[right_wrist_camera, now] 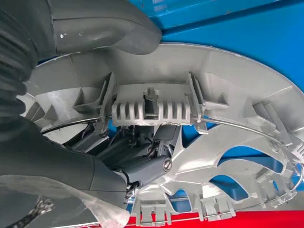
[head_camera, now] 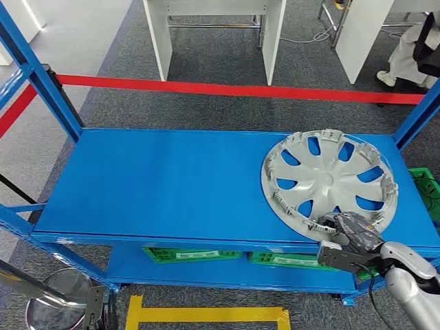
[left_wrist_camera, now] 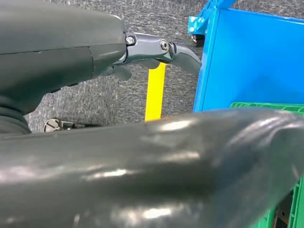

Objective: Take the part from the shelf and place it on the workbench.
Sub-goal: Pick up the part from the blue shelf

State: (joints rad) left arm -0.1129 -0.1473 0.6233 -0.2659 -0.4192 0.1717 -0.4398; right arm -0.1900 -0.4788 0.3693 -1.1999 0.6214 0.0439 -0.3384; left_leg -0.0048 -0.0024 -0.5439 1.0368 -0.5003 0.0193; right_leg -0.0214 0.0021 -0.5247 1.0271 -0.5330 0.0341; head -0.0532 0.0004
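A round silver-grey plastic wheel cover (head_camera: 328, 180) lies inner side up at the right end of the blue metal shelf (head_camera: 166, 182). The right hand (head_camera: 348, 234) grips its near rim at the shelf's front edge; the right wrist view shows dark fingers (right_wrist_camera: 143, 152) curled under a clip, the thumb above the rim. The left hand (left_wrist_camera: 157, 50) hangs low beside the shelf with its fingers held apart, empty.

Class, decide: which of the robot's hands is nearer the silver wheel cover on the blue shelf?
Right. The right hand grips the wheel cover at its near rim; the left hand hangs low beside the shelf.
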